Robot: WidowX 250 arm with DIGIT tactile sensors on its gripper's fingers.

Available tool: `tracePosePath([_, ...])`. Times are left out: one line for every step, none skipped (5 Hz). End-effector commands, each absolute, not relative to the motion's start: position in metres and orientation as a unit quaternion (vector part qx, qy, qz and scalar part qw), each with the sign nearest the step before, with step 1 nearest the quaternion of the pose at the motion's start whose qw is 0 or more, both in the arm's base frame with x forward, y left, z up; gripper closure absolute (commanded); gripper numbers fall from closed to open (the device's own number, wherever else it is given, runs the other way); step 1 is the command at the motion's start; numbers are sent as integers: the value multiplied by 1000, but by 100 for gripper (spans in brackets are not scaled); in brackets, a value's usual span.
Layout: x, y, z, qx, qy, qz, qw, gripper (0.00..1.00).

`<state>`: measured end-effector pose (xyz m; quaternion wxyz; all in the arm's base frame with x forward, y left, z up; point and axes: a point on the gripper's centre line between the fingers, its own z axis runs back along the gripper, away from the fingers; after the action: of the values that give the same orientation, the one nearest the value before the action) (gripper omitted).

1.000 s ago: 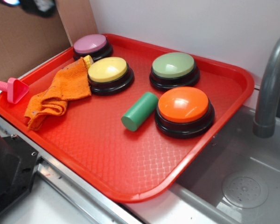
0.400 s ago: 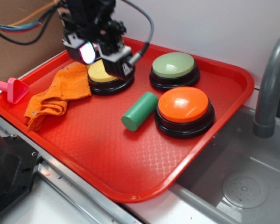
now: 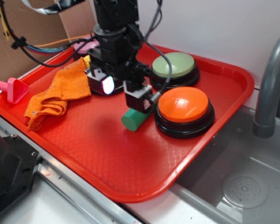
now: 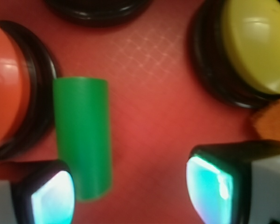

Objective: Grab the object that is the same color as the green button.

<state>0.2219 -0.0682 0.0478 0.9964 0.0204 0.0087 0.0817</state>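
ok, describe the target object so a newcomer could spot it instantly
Start at the red tray beside the sink. Near its middle, right beside the orange button, a green cylinder lies on its side under the gripper. It is the only green non-button there: deep solid green with flat round ends, darker than the pale green button.

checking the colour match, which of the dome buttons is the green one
The green button at the tray's back, behind the orange button. Its dome is pale sage; the others are orange, yellow and pink.
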Motion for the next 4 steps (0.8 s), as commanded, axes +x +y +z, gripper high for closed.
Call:
tracePosePath([232, -84, 40, -19, -19, 81, 996, 0])
tracePosePath([226, -77, 34, -41, -21, 112, 993, 0])
tracePosePath([223, -75, 34, -45, -24, 131, 990, 74])
tracePosePath([221, -73, 35, -49, -27, 142, 988, 100])
